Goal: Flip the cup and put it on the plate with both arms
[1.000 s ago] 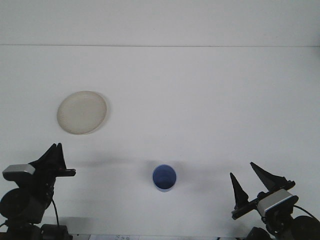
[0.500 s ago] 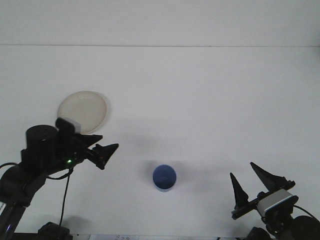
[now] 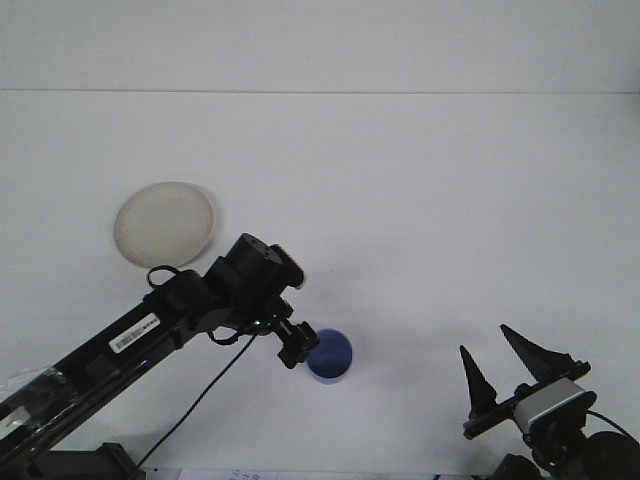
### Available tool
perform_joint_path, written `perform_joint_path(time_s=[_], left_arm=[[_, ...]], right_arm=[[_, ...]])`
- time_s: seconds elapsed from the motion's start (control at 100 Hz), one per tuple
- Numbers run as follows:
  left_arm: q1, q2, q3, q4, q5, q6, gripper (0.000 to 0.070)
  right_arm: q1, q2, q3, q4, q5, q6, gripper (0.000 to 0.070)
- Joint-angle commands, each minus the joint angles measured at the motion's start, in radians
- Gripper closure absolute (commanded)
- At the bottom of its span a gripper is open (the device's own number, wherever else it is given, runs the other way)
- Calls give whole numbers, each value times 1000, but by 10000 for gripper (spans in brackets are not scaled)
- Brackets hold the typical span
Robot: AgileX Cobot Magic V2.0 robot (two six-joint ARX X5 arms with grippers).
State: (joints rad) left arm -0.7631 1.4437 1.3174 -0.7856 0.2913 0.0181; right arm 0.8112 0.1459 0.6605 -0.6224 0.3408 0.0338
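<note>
A small blue cup [image 3: 332, 357] stands on the white table with its mouth facing up, near the front centre. A cream round plate [image 3: 165, 223] lies flat at the left, well behind the cup. My left gripper [image 3: 297, 346] reaches in from the lower left and sits at the cup's left rim, partly covering it. My right gripper [image 3: 484, 340] rests low at the front right, open, with nothing between its fingers, well to the right of the cup.
The left arm [image 3: 150, 325] stretches diagonally from the lower left corner, passing in front of the plate. A cable hangs below it. The white table [image 3: 420, 200] runs back to a wall edge at the top.
The left arm has come down from its rest at the lower left and stretched rightwards, bringing its gripper to the cup's left rim. The cup, plate and right arm have not moved.
</note>
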Motion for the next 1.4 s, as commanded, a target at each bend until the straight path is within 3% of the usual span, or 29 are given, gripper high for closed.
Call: perform_joint_path(time_s=[0.0, 0.09, 0.46, 0.59, 0.66, 0.81, 1.16, 1.39], left_arm=[[-26, 42, 19, 5, -44, 27, 186], [-47, 90, 19, 14, -93, 27, 186], [-57, 230, 19, 40, -93, 28, 187], [-61, 246, 19, 53, -93, 27, 216], [-66, 249, 19, 56, -93, 27, 335], [-74, 249, 19, 54, -93, 27, 700], [-71, 249, 61, -21, -101, 32, 693], [-23, 221, 223, -212, -248, 66, 693]], right_arm=[[10, 0, 8, 8, -1, -4, 243], [10, 0, 8, 8, 0, -4, 243], [10, 0, 8, 8, 0, -4, 244], [10, 0, 8, 8, 0, -4, 244], [10, 0, 8, 8, 0, -4, 244], [10, 0, 8, 8, 0, -4, 244], [10, 0, 8, -3, 0, -3, 244], [10, 0, 8, -4, 0, 4, 244]])
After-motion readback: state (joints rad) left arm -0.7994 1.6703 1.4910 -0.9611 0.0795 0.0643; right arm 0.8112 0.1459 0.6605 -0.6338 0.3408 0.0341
